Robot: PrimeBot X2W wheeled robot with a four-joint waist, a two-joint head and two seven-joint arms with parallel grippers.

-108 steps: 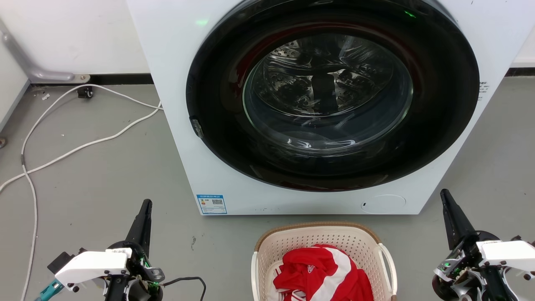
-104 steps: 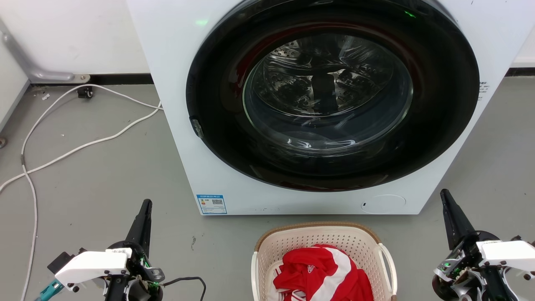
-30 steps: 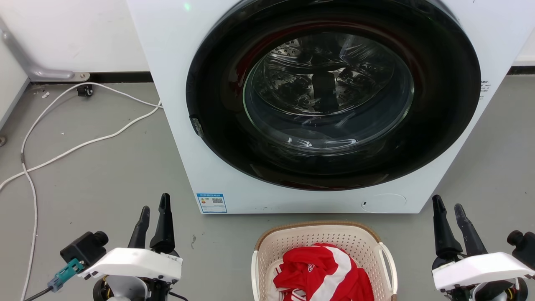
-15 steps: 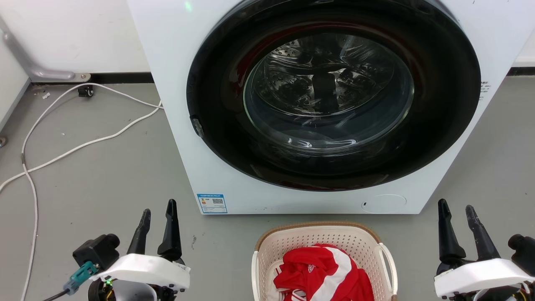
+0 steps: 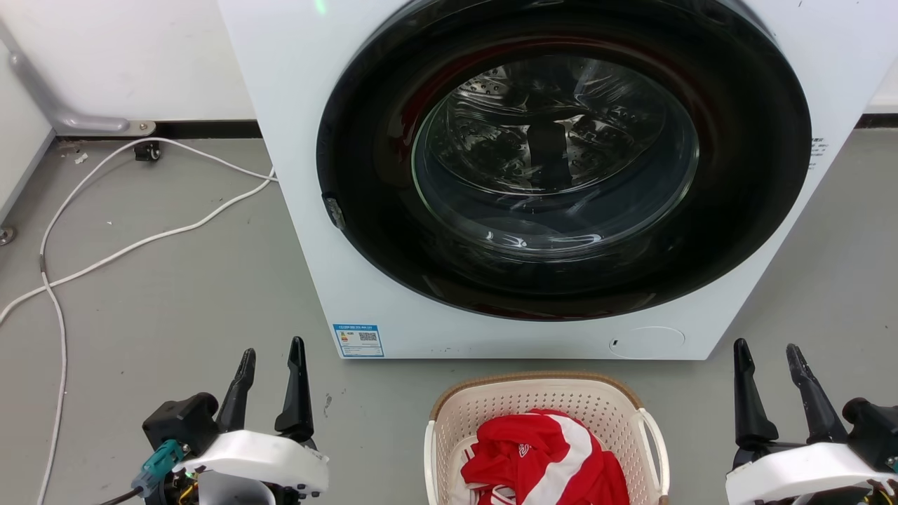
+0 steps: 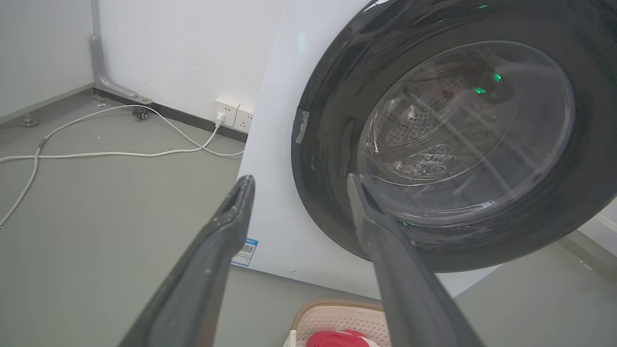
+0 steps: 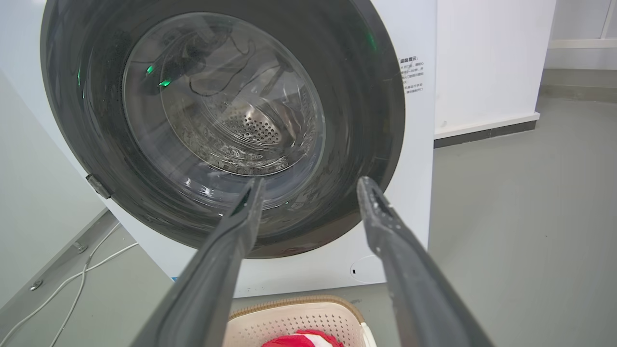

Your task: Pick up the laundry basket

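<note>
Laundry basket (image 5: 523,398) is cream, perforated, with a brown rim and 2 white side handles. It sits upright on the floor (image 5: 175,294) just in front of the washer (image 5: 295,140), with red-and-white clothing (image 5: 540,456) inside.

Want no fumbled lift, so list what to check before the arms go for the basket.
1. Left gripper jaws open: ok.
2. Right gripper jaws open: ok.
3. Laundry basket upright on the floor: ok.
4. Grippers at its white handles: not ok, both stand apart to its sides.
5. Red garment inside the rim: ok where visible.
6. Basket's near half: cannot tell, cut off by the head view's bottom edge.
</note>
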